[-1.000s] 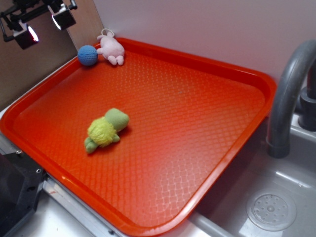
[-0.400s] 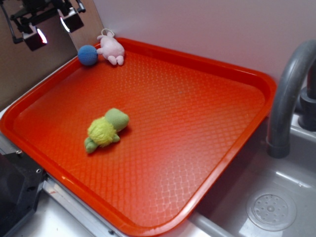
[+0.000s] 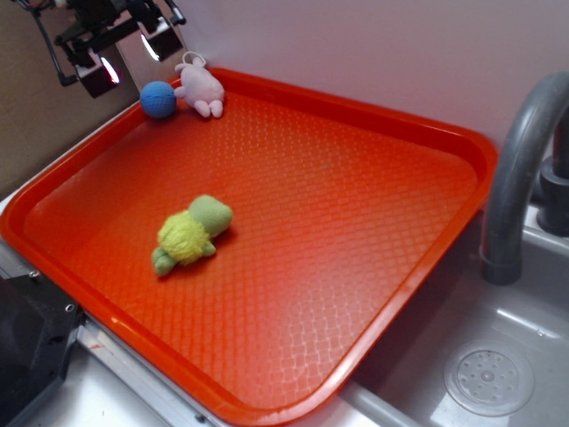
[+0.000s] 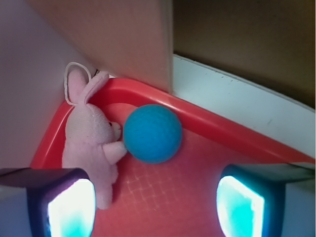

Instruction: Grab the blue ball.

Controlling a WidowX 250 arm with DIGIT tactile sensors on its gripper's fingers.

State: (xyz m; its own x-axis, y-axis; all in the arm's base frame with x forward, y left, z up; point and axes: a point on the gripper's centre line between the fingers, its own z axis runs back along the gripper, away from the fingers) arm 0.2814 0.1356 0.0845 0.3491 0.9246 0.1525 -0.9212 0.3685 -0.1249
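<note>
- Beside a grey sink (image 3: pixel 498 356) with its tall faucet (image 3: pixel 520 169), we have a broad red tray (image 3: pixel 373 222) on the counter, filling most of the exterior view.
- On the tray's near-left part lies a green-yellow plush turtle (image 3: pixel 188 235), well apart from everything that matters for this grab.
- Our gripper (image 3: pixel 124 55) hangs above the tray's far left corner with its jaws spread apart and nothing between them (the wrist view shows both pads at the bottom of the picture, with bare tray between).
- Next down, a pink plush animal (image 3: pixel 201 87) sits in that same corner, and in the wrist view (image 4: pixel 91 143) it touches the ball's side.
- Smallest is the blue ball (image 3: pixel 158 100), tucked against the tray's rim in the far left corner.
- What the grab turns on, as we judge it: the ball (image 4: pixel 152 133) lies below and slightly ahead of the open jaws, roughly centred between them, though its height under the pads is hard to read here.
</note>
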